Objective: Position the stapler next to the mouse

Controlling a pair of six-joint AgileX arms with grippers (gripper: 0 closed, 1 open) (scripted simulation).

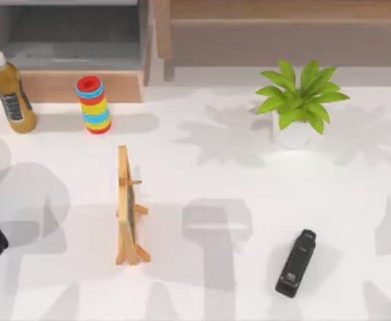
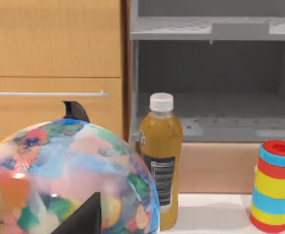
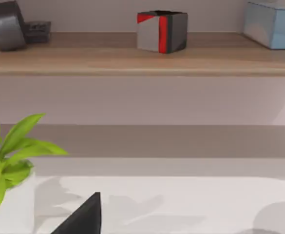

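Stapler orientation, untouched.
Slim black oblong stapler (image 1: 296, 264) lies flat on white table (image 1: 215, 200), long axis diagonal, narrow end toward top view's upper right; grippers' opening: cannot tell.

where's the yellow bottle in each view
top view: bottle stands at the table's far left, beside the ring stack.
left wrist view: bottle stands upright between the globe and the ring stack.
right wrist view: faces elsewhere, toward the plant and wall shelf.
shared landmark: the ring stack links top and left wrist views; the plant links top and right wrist views.
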